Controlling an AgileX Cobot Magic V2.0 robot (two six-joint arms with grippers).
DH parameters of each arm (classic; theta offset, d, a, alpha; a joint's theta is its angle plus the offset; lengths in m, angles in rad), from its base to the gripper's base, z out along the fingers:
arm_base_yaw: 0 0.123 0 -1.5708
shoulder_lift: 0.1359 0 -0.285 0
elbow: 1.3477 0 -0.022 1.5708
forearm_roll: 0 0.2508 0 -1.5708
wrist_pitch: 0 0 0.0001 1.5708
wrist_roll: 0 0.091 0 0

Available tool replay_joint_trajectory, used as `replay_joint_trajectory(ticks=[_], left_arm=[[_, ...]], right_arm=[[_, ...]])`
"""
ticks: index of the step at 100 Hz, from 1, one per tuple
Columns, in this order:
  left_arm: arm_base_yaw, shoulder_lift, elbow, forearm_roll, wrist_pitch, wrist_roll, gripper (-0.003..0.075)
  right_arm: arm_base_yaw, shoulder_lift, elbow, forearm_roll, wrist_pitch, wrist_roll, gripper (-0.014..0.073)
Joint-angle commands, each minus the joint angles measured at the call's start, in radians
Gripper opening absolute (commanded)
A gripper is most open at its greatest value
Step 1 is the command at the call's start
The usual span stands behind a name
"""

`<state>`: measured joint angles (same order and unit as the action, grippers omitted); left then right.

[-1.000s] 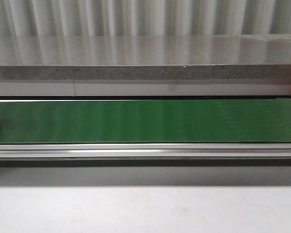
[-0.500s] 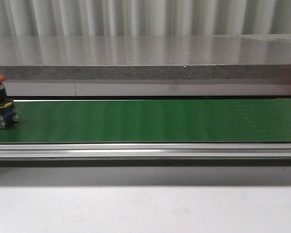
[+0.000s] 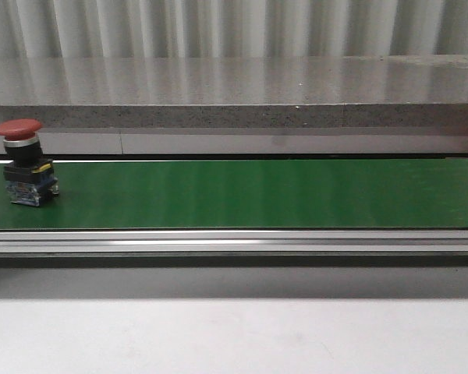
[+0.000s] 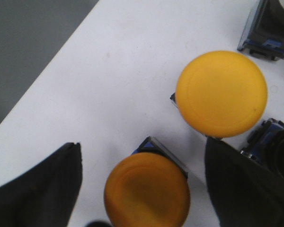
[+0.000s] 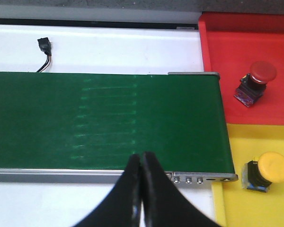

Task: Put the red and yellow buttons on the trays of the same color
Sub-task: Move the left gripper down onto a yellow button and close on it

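1. Red button [image 3: 25,164] — upright on green conveyor belt [image 3: 257,195], at its far left end.
2. Right gripper [image 5: 141,189] — fingers pressed together, empty, over the belt's near edge by the red tray [image 5: 260,47] and yellow tray [image 5: 255,198].
3. Left gripper [image 4: 142,189] — spread wide above a yellow button [image 4: 146,196].
4. Step: awaiting pickup; next, the right fingers must part.

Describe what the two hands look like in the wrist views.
Both are plain black. The left hand shows two broad, dark, matte fingers with angled edges. The right hand shows two slim, glossy fingers tapering to pointed tips. No cables or markings are visible on either.
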<state>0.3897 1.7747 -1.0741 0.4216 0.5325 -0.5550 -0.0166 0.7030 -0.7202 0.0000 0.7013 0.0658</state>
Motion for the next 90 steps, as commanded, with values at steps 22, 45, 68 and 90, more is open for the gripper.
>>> replay_joint_trajectory(ticks=[22,45,68,90], left_arm=[[0.002,-0.040,-0.029,0.005,0.029,0.014,-0.0017],[-0.002,-0.143,-0.029,-0.003,0.066,0.017,-0.0020],[-0.083,-0.337,-0.029,-0.010,0.089,0.038,-0.0020],[-0.214,-0.474,-0.029,-0.140,0.107,0.168,-0.0020]], right_arm=[[0.003,-0.004,-0.026,-0.006,-0.059,-0.009,-0.0067],[0.003,-0.004,-0.026,-0.006,-0.059,-0.009,-0.0067],[0.003,-0.004,-0.026,-0.006,-0.059,-0.009,-0.0067],[0.003,-0.004,-0.026,-0.006,-0.059,-0.009,-0.0067]])
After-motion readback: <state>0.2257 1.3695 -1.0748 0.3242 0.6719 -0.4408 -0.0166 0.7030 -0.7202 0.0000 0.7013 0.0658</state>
